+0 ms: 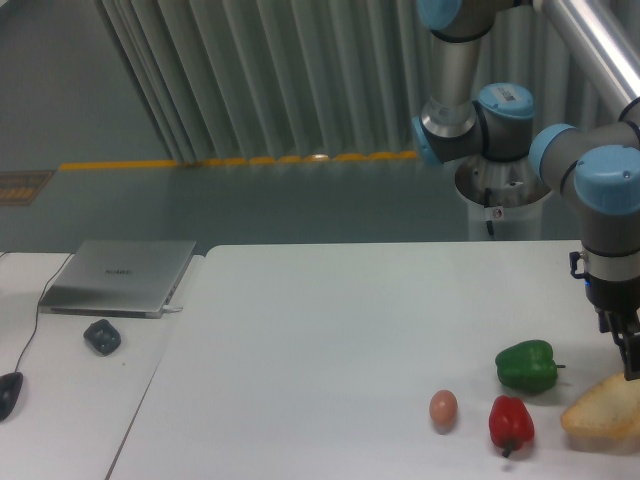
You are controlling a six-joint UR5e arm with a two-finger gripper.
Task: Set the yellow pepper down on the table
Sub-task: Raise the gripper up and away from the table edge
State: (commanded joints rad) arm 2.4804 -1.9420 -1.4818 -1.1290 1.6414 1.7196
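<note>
Over at the far right edge: gripper (630, 350) hanging low, half cut off by the frame, impossible to tell whether spread or pinching. Directly beneath, with a clear gap between: pale yellow pepper (603, 410), seemingly down on the table (320, 330). Probably light; best pinched gently across 2 opposite sides. Just left: green pepper (527, 365), red pepper (511, 422), then a brownish egg (443, 408).
</note>
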